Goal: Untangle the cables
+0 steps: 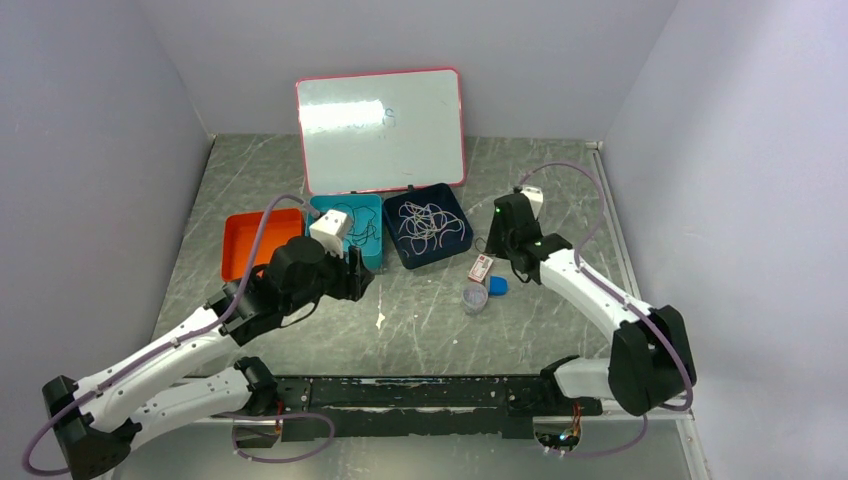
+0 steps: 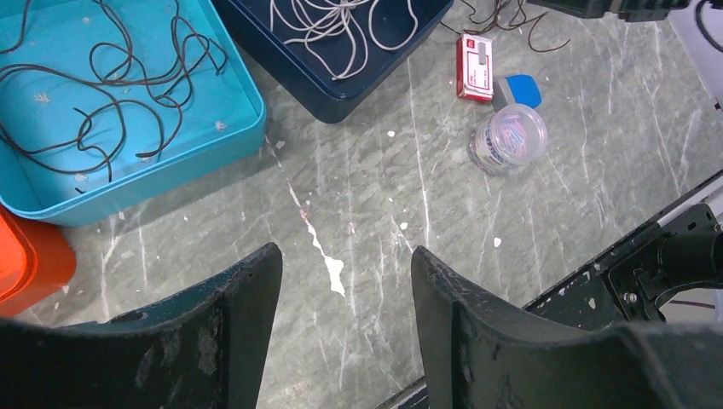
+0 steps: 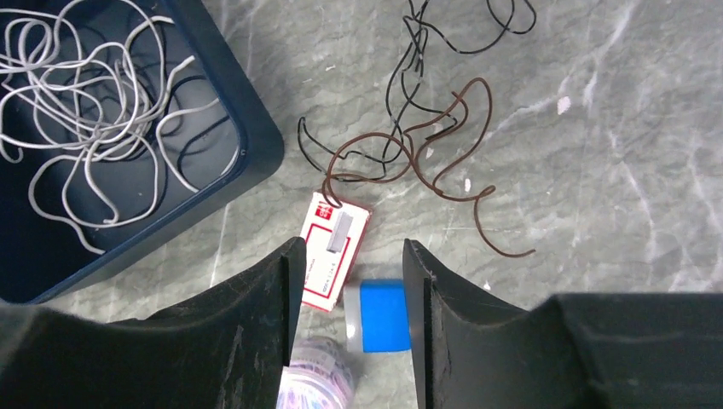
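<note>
The brown and black cables (image 3: 409,128) lie knotted on the table (image 3: 614,128) beside the navy tray (image 3: 256,145). They look light and limp, so pinch a free end. Your right gripper (image 3: 352,247) and left gripper (image 2: 345,256) both gape, empty.

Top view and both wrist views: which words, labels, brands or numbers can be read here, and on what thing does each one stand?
No text can be read with certainty.
On the whiteboard: faint marks near the top, too pale to read.
On the red and white box: small print inside a red frame, too blurred to read.
On the clear jar: only coloured contents show, no label visible.
</note>
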Available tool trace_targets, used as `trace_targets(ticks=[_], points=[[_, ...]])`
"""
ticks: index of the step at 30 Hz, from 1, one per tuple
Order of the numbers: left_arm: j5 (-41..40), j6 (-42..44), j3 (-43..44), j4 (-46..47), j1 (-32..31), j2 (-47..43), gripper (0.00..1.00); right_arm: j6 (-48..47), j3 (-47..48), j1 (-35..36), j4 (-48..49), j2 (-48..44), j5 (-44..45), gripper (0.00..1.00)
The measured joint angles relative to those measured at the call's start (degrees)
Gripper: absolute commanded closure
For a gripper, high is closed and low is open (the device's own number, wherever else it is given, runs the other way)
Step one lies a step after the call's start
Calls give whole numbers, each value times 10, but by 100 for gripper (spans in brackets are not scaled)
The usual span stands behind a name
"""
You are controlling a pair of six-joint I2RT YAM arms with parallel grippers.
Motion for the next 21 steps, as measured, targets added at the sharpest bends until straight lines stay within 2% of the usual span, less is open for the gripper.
trace_targets(ticks=[8,21], points=[[9,3,0,7,0,10,38,6,-6,-11,61,70,-43,55],[11,5,1,8,0,11,39,3,7,-19,106,151,-42,63]])
